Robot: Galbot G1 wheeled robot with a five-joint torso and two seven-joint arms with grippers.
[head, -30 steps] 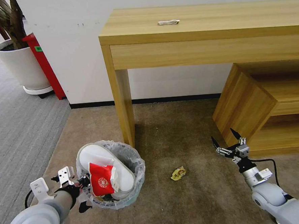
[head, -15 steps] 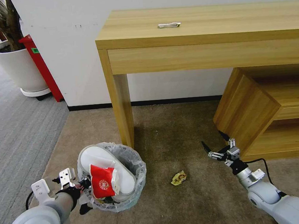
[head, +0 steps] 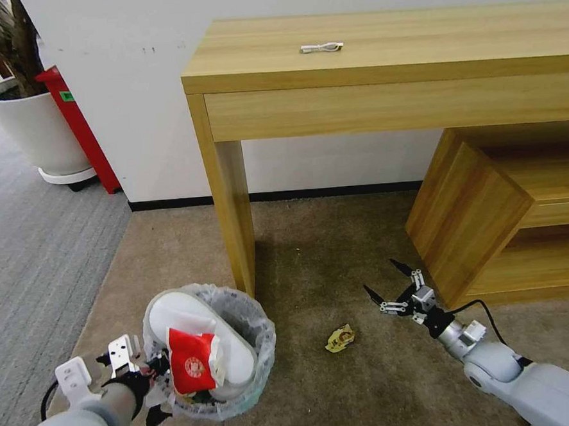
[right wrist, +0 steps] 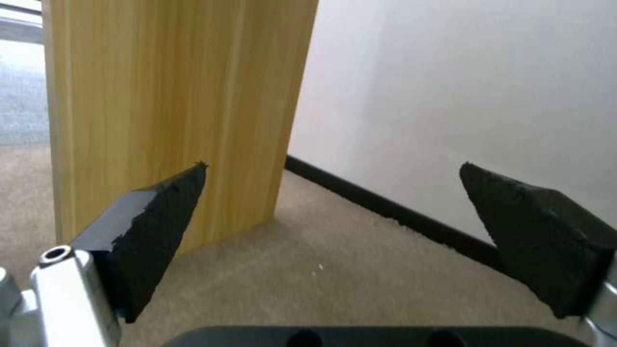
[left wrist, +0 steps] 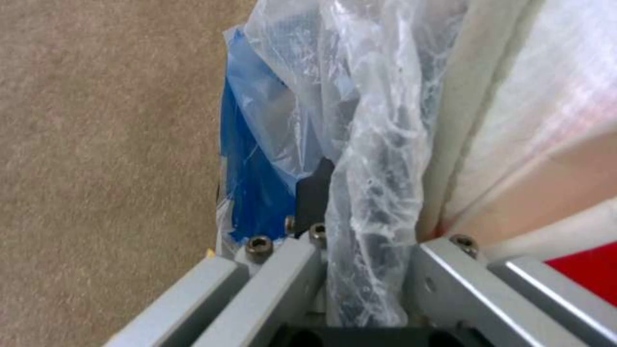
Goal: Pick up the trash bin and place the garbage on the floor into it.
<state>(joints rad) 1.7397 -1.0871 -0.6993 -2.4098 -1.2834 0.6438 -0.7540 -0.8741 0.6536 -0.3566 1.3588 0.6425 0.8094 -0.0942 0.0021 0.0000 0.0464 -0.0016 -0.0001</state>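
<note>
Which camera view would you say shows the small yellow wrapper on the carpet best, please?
The head view: the yellow wrapper lies whole on the carpet, between the trash bin and the open right hand. The right wrist view looks past it at a table leg; the left wrist view faces the bin's liner.

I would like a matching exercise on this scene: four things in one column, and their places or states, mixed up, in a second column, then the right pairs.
Things:
1. small yellow crumpled wrapper
2. long white slipper
3. right gripper
4. short white cable

Places or states:
A. on top of the light wooden desk
B. on the beige-brown carpet, between bin and right arm
C. open, near the wrapper
D. inside the round bag-lined trash bin, which the left gripper grips by its rim

Pairs: 1-B, 2-D, 3-C, 4-A
</note>
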